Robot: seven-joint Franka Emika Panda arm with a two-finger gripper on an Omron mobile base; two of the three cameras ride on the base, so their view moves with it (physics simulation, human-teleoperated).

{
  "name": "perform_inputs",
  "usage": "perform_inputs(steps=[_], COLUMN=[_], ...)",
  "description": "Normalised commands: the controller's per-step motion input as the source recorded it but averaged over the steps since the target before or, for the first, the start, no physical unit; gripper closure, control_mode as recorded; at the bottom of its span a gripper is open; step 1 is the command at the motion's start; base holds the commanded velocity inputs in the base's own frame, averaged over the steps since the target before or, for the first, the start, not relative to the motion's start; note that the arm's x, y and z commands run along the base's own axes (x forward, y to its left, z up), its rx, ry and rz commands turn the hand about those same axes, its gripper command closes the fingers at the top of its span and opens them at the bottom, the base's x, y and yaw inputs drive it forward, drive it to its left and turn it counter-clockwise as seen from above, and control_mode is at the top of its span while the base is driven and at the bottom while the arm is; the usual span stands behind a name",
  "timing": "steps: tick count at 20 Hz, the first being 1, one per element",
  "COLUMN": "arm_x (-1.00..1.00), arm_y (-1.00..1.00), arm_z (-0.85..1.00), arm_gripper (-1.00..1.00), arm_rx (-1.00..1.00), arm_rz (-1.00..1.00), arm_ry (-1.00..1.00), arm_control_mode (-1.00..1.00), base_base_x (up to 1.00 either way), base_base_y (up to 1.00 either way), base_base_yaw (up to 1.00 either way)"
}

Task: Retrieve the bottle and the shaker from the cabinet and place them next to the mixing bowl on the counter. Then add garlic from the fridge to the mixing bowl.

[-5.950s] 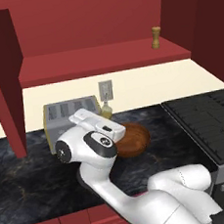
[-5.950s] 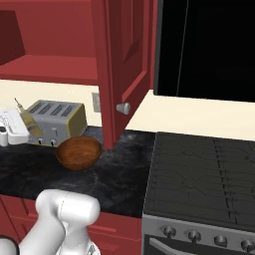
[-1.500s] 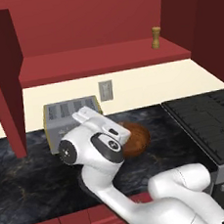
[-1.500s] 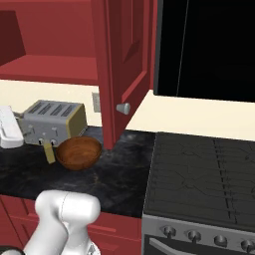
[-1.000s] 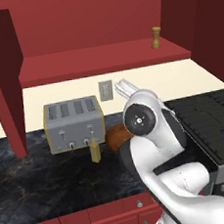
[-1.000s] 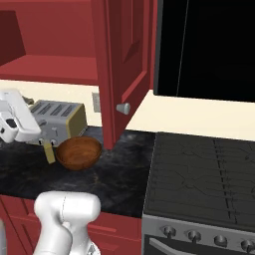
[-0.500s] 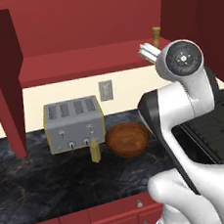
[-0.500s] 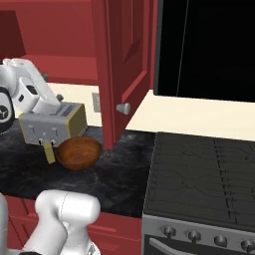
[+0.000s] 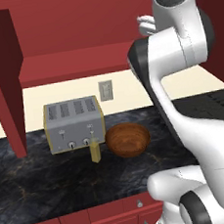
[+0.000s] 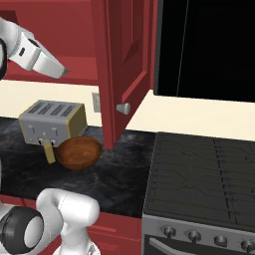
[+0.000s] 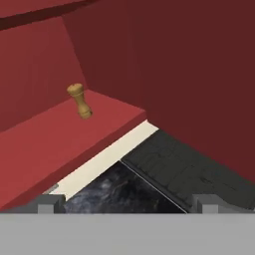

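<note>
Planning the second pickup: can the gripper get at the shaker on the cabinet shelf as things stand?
Probably yes. The shaker stands alone and upright on the open shelf, nothing in front of it, and the gripper faces it with jaws open.

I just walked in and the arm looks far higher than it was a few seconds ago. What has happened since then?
The arm swung up from the counter, where it left the bottle standing beside the mixing bowl, to the cabinet shelf. The gripper, jaws open and empty, now faces the shaker there. The toaster, bowl and shaker stayed put.
</note>
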Motion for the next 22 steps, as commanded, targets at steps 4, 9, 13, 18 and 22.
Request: perform_inputs(steps=[4,9,13,18,22], arm_x=[0.39,0.45,0.38,0.47,0.63], arm_y=[-0.27,-0.37,-0.36,-0.14,0.00], arm_z=[0.00,-0.02,-0.22,-0.30,-0.13], arm_gripper=[-1.00,-1.00,-1.00,-1.00,-1.00], arm_rx=[-0.27,-0.22,-0.04,0.00,0.00], arm_rz=[0.00,0.00,0.00,0.00,0.03], arm_ry=[0.00,0.01,0.00,0.03,0.00], arm_control_mode=[-1.00,-1.00,-1.00,-1.00,-1.00], base_base_x=[0.00,0.00,0.00,0.00,0.00], base_base_y=[0.00,0.00,0.00,0.00,0.00], base_base_yaw=[0.00,0.00,0.00,0.00,0.00])
